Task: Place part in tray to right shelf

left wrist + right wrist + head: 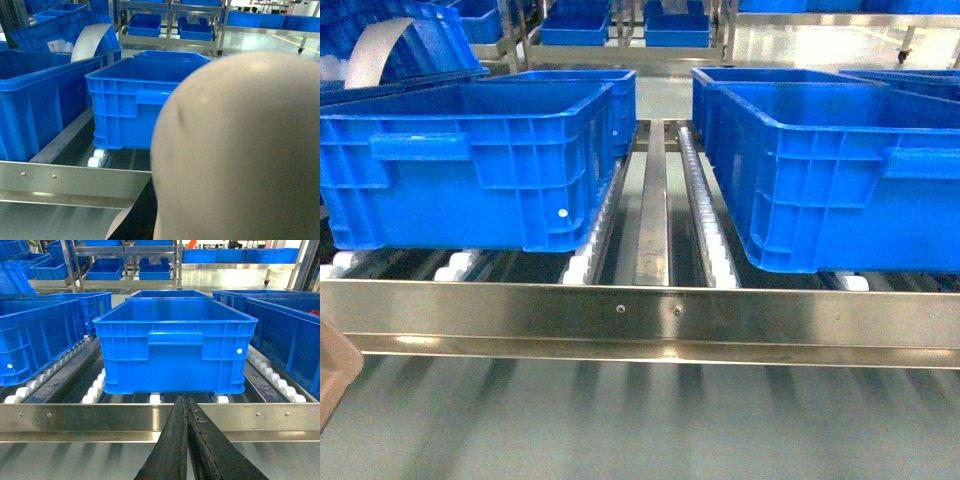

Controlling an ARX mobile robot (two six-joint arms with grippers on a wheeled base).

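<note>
My head camera looks down over the shelf beam [640,310]; both wrist cameras face it low, the left seemingly half-blocked.

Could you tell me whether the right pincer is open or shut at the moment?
Shut: in the right wrist view, the right pincer shows its two black fingers pressed together, nothing visible between them.

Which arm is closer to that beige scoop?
Left. The scoop fills the left wrist camera's view, right up against that arm. The right gripper, shut and empty, points at a blue crate on the shelf, with no scoop in its view.
</note>
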